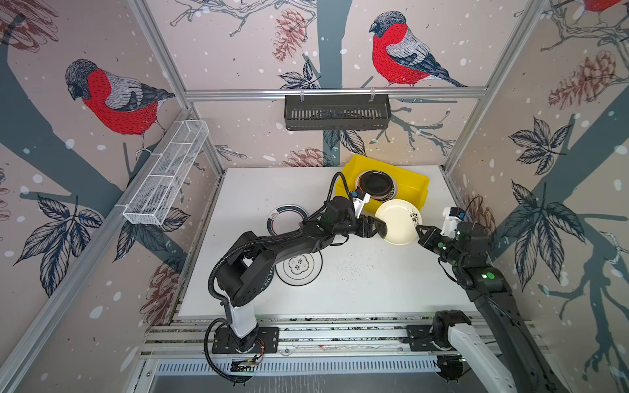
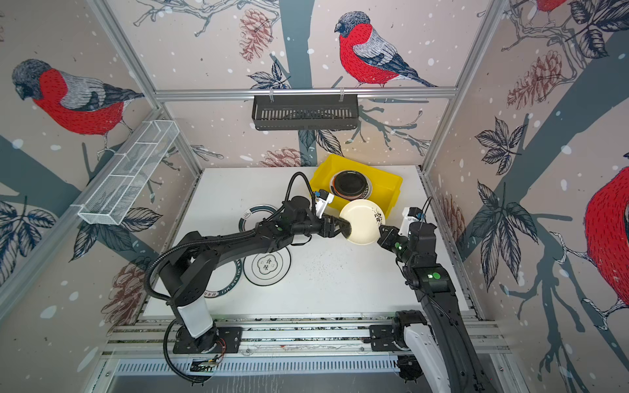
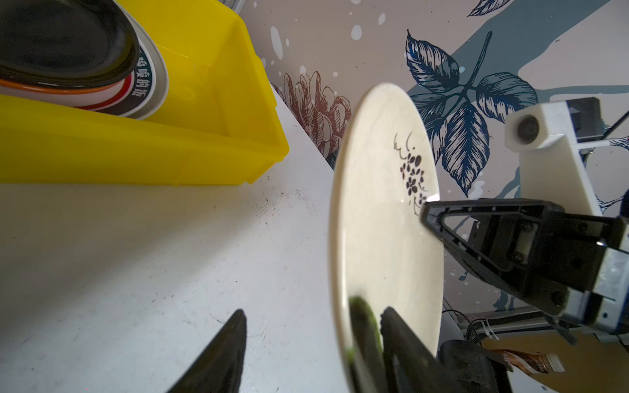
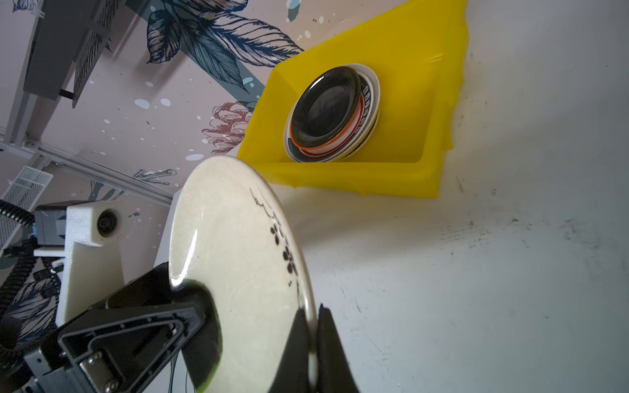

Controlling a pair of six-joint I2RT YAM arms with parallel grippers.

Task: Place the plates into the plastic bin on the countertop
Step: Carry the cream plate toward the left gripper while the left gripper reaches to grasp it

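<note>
A cream plate (image 1: 398, 221) (image 2: 360, 221) with a dark flower sprig hangs tilted on edge above the countertop (image 1: 357, 282), just in front of the yellow plastic bin (image 1: 413, 180) (image 3: 204, 85). My right gripper (image 1: 419, 228) (image 4: 311, 308) is shut on its rim. My left gripper (image 1: 379, 229) (image 3: 315, 311) straddles the opposite rim, jaws still apart, one finger against the plate's face. In the bin lies a stack of plates with a dark plate (image 1: 376, 183) (image 4: 323, 105) on top. A teal-rimmed plate (image 1: 287, 217) and a black-ringed plate (image 1: 299, 268) lie on the countertop, partly under the left arm.
A black slotted basket (image 1: 337, 112) hangs on the back wall. A white wire rack (image 1: 166, 173) runs along the left wall. Another lettered-rim plate (image 2: 224, 289) peeks from under the left arm. Aluminium rails (image 1: 323, 331) border the front edge.
</note>
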